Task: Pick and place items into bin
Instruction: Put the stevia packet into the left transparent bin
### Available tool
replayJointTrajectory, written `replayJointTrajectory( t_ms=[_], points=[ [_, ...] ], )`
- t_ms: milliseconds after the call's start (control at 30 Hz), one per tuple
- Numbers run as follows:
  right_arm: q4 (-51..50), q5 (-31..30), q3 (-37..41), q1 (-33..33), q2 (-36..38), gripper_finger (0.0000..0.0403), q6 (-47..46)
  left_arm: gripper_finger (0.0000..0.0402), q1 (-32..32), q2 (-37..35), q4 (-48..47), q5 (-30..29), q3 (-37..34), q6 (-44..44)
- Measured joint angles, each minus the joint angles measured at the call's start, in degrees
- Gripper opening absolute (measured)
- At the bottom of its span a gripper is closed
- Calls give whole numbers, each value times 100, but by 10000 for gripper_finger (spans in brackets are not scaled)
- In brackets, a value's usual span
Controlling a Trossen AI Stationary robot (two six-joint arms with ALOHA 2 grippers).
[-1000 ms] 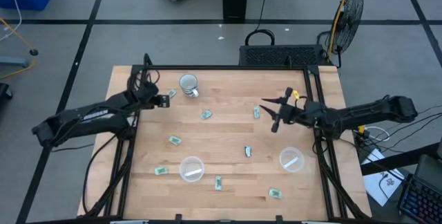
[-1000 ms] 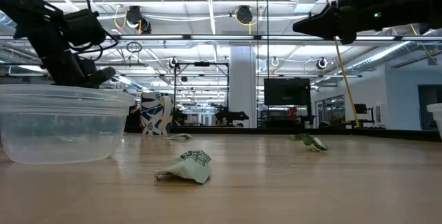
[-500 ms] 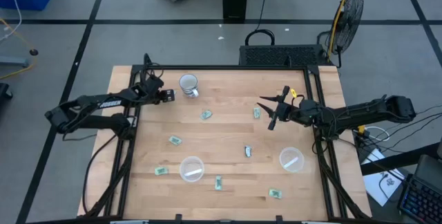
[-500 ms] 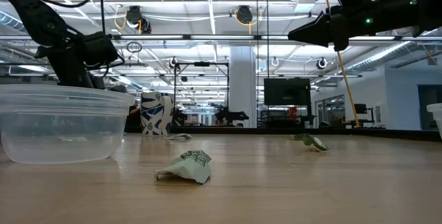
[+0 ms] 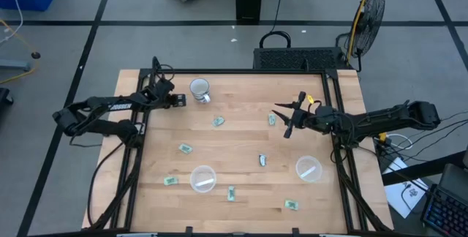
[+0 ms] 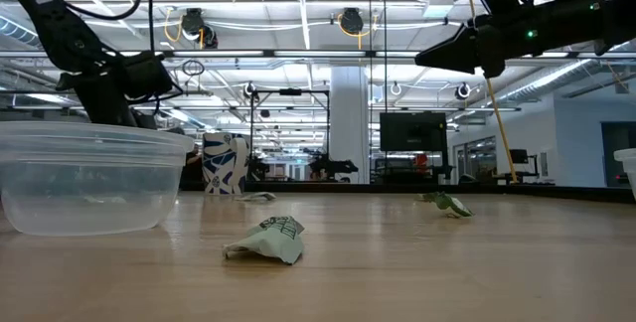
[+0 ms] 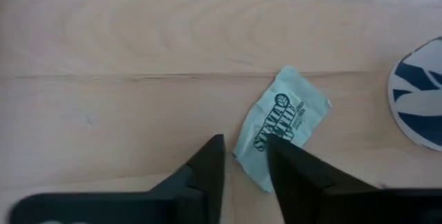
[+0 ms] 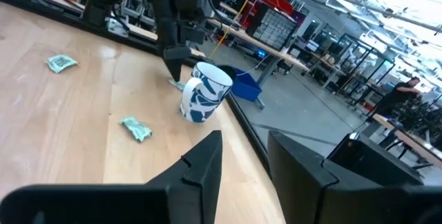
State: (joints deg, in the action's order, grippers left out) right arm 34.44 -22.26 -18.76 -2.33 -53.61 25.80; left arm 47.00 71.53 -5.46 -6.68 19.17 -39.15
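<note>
**Items lie all over my table**

Items (image 5: 185, 148) lie spread on the table (image 5: 241, 160). My left gripper (image 7: 243, 160) hangs over one green item (image 7: 282, 124) beside the mug (image 5: 199, 89), jaws slightly apart, holding nothing. My right gripper (image 5: 284, 122) hangs mid-table, open and empty.

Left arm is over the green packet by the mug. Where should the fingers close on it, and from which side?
Come straight down on the green packet, which lies flat on the table beside the mug. Close the left gripper across its narrow width, near the corner already between the fingers; that keeps them clear of the mug.
</note>
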Motion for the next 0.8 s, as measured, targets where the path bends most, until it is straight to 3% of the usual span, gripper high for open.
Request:
replayJointTrajectory(
  t_ms=[200, 467, 633, 800],
  points=[
    [-101, -2, 0, 0, 1, 110, -8, 10, -2, 7, -11, -109, -10, 45],
    [-107, -4, 0, 2, 1, 110, -155, 5, -232, -179, -42, 135, -21, 403],
    [-105, -4, 0, 7, 1, 110, -184, 3, -707, -894, -283, 627, -26, 428],
    [-107, 0, 0, 7, 1, 110, -284, 2, -1365, -1884, -1148, 829, -23, -34]
  ],
)
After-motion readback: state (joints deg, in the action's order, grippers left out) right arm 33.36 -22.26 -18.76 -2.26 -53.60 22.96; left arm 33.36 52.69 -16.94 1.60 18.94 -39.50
